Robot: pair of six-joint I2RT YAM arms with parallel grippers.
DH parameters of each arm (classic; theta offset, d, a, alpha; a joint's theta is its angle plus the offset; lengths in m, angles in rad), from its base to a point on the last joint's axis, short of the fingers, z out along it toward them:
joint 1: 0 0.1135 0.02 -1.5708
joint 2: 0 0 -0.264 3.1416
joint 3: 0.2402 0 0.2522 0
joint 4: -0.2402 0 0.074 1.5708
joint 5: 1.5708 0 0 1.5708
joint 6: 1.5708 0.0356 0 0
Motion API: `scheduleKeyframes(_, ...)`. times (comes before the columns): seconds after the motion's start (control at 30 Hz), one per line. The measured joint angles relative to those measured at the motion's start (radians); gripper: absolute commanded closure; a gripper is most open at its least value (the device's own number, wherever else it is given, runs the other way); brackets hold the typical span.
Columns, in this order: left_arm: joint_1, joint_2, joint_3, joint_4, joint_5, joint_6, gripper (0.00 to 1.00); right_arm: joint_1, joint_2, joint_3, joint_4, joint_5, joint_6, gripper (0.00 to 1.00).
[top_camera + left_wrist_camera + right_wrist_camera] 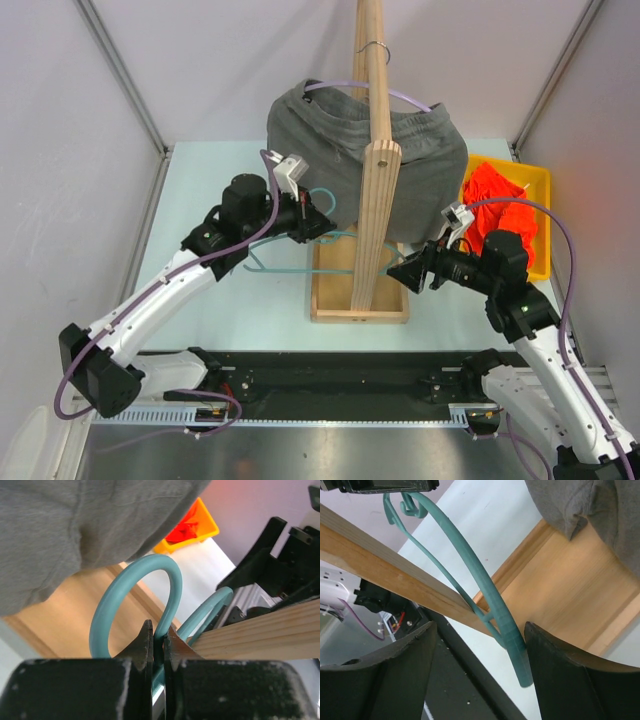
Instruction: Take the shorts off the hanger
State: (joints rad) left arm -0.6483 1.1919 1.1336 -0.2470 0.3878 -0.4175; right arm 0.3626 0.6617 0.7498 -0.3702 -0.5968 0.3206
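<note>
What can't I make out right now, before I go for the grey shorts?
1. Lilac hanger: top view, its hook and most of its upper arms show; grey shorts and the post cover the rest.
2. Teal hanger: top view, the post hides a strip of its right half.
3. Orange shorts: left wrist view, blurred, partly behind the grey shorts.
4. Right end effector: right wrist view, open, but contact with the teal hanger is unclear.

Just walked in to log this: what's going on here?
The left gripper is shut on the hook of a bare teal hanger, whose far end sits inside the open right gripper. The grey shorts hang on a lavender hanger on the wooden rack; the orange-red shorts lie in the yellow bin.
</note>
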Motion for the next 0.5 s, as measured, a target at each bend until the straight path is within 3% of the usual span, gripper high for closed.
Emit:
scheduleKeyframes(0.17, 0.003, 0.019, 0.001, 0.055, 0.091, -0.019, 1.00, -0.003, 0.002, 0.000, 0.011, -0.007, -0.068, 0.38)
scheduleKeyframes(0.4, 0.003, 0.021, 0.001, 0.108, 0.165, -0.053, 1.00, -0.005, 0.017, 0.000, 0.042, -0.009, -0.113, 0.38)
scheduleKeyframes(0.5, 0.004, 0.021, 0.001, 0.119, 0.179, -0.057, 1.00, -0.005, 0.015, 0.000, 0.050, -0.009, -0.120, 0.46)
